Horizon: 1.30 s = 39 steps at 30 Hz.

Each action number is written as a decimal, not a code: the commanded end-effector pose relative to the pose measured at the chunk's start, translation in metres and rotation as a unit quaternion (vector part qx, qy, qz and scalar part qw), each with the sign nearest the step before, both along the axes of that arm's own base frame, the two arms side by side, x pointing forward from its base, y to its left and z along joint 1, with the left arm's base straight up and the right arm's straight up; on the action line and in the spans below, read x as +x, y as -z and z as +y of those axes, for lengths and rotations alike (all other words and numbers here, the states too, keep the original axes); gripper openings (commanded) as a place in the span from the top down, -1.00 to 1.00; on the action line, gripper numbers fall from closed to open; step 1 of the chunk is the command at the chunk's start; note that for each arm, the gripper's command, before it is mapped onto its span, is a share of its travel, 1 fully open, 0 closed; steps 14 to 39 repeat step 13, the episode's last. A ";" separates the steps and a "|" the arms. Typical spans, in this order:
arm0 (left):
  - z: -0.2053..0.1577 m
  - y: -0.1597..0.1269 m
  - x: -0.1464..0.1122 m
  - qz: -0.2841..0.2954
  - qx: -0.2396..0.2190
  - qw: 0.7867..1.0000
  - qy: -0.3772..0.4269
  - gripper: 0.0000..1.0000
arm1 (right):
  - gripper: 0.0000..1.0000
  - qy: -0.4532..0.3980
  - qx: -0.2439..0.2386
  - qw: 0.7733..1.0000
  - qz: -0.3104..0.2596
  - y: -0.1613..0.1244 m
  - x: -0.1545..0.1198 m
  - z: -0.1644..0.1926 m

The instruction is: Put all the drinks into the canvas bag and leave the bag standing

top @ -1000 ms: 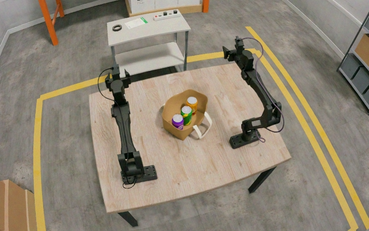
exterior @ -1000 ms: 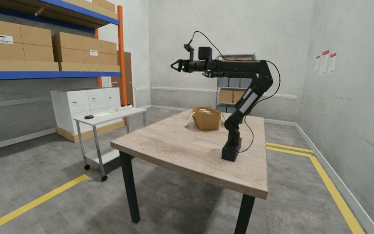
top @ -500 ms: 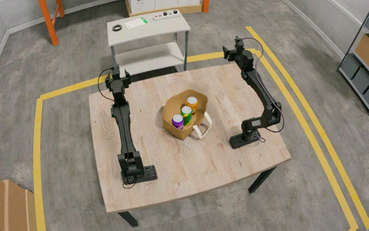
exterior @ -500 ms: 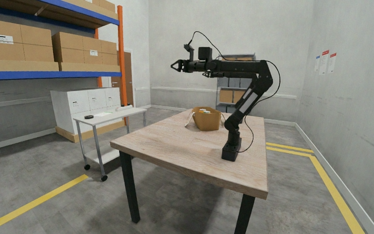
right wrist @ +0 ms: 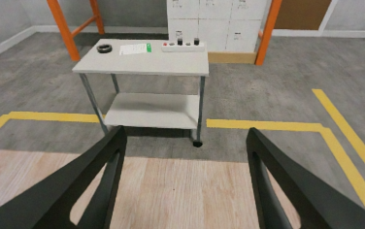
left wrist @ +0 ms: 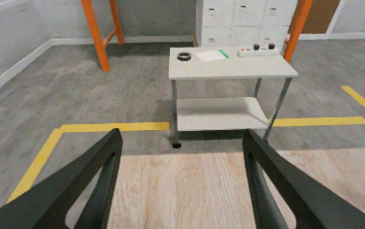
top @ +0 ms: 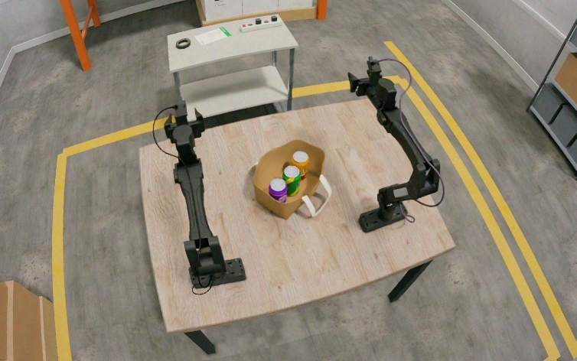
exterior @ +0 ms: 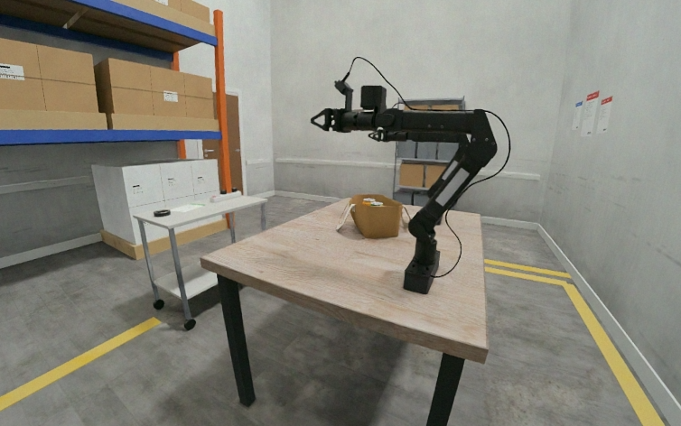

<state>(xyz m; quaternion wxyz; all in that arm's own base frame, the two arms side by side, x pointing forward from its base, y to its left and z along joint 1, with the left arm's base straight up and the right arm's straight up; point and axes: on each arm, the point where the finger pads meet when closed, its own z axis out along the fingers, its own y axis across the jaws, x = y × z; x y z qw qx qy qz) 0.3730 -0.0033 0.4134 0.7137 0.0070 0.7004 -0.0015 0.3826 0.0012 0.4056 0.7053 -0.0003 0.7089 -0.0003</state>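
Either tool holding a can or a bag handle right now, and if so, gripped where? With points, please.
Nothing held: left tool (top: 184,118) (exterior: 317,120) (left wrist: 182,133) and right tool (top: 353,82) (right wrist: 185,132) both open, nothing between their fingers.

At the centre of the top view, the canvas bag (top: 272,170) (exterior: 374,220) was tan with white handles (top: 326,190) (exterior: 345,217); its cans were purple (top: 278,190), green with yellow (top: 291,180) and orange (top: 300,164). Around it, the desk (top: 272,264) (exterior: 321,266) (left wrist: 184,189) (right wrist: 180,189) was pale, pinkish wood grain, and the arms (top: 195,204) (exterior: 442,123) were black.
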 end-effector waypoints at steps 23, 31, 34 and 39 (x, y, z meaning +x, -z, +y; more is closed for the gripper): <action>0.000 -0.031 -0.010 -0.035 0.003 0.999 -0.002 -0.73 | -0.73 0.000 -0.003 1.000 -0.027 -0.024 -0.006 0.001; 0.000 -0.031 -0.010 -0.035 0.003 0.999 -0.002 -0.73 | -0.73 0.000 -0.003 1.000 -0.027 -0.024 -0.006 0.001; 0.000 -0.031 -0.010 -0.035 0.003 0.999 -0.002 -0.73 | -0.73 0.000 -0.003 1.000 -0.027 -0.024 -0.006 0.001; 0.000 -0.031 -0.010 -0.035 0.003 0.999 -0.002 -0.73 | -0.73 0.000 -0.003 1.000 -0.027 -0.024 -0.006 0.001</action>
